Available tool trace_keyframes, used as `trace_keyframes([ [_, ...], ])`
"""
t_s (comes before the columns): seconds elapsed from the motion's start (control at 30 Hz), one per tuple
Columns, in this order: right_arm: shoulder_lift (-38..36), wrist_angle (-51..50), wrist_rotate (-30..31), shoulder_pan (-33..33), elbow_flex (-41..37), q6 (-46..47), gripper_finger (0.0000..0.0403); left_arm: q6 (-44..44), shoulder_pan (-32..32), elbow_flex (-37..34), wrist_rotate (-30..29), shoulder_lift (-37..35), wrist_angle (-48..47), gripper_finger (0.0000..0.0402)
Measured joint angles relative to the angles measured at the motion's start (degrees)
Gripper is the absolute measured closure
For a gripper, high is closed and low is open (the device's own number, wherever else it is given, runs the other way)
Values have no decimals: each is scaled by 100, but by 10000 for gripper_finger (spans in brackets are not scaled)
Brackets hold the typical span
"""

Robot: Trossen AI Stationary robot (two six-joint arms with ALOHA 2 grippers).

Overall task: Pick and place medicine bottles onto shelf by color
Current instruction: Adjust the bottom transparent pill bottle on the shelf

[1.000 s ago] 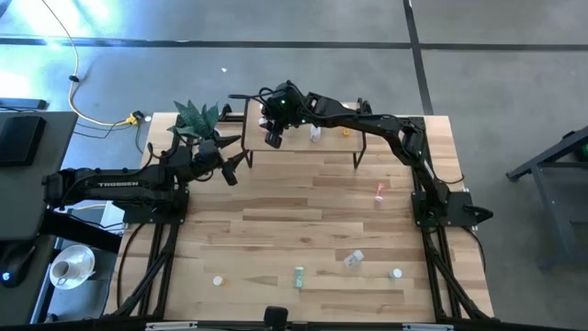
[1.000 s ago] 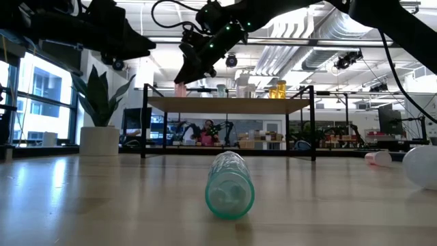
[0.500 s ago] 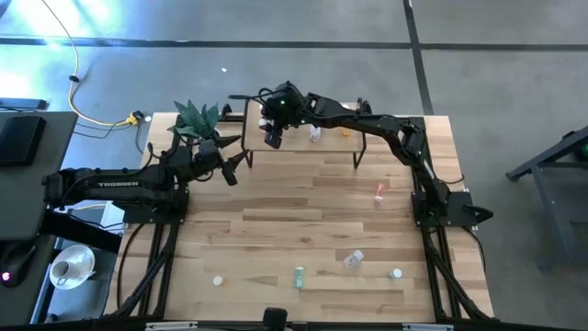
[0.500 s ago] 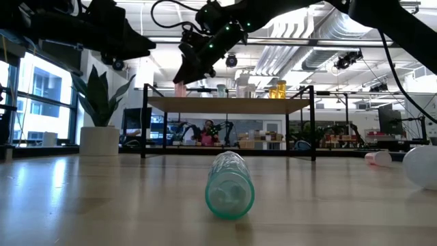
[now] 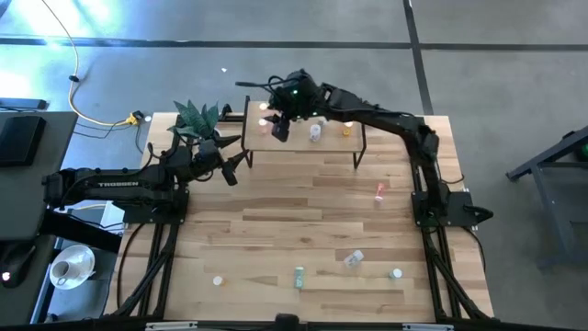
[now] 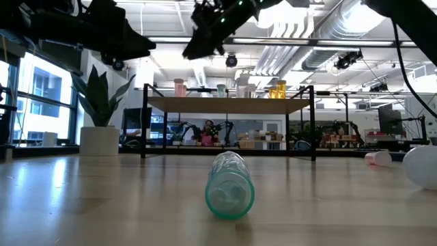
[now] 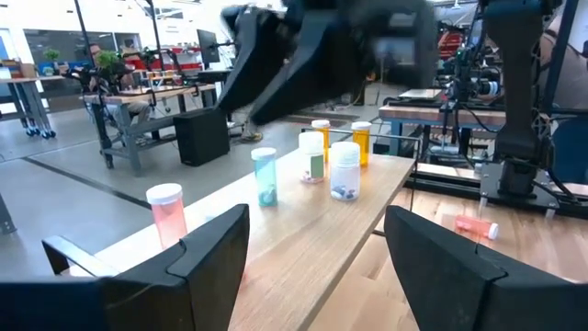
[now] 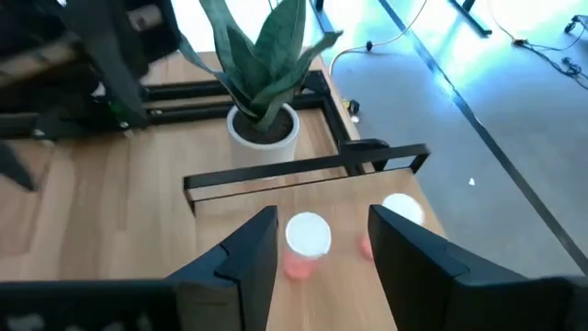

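Shelf (image 7: 303,230): light wood, black metal legs. Bottles on it: pink with white cap (image 7: 166,213), teal (image 7: 265,175), clear-white (image 7: 344,169), two orange (image 7: 362,142). Tabletop (image 5: 303,230): striped pale wood. Near bottle, lying: translucent green (image 6: 230,184). Plant (image 8: 266,51): green leaves, white pot. Arms dark.

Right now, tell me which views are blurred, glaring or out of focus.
Left wrist view: the right arm's hand is smeared by motion blur above the shelf. Low view: the nearest green bottle is soft, and the windows at the picture's left glare. High view: blue glare on the floor at top left.
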Motion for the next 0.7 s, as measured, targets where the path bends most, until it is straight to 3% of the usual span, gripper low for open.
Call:
trace_keyframes([
  [0.37, -765, -1310, 20, -3, 7, 94, 240, -19, 0, 0, 20, 0, -9, 159],
  [0.7, -537, -2584, 89, -79, -15, 308, 240, -125, 0, 0, 20, 0, -9, 159],
])
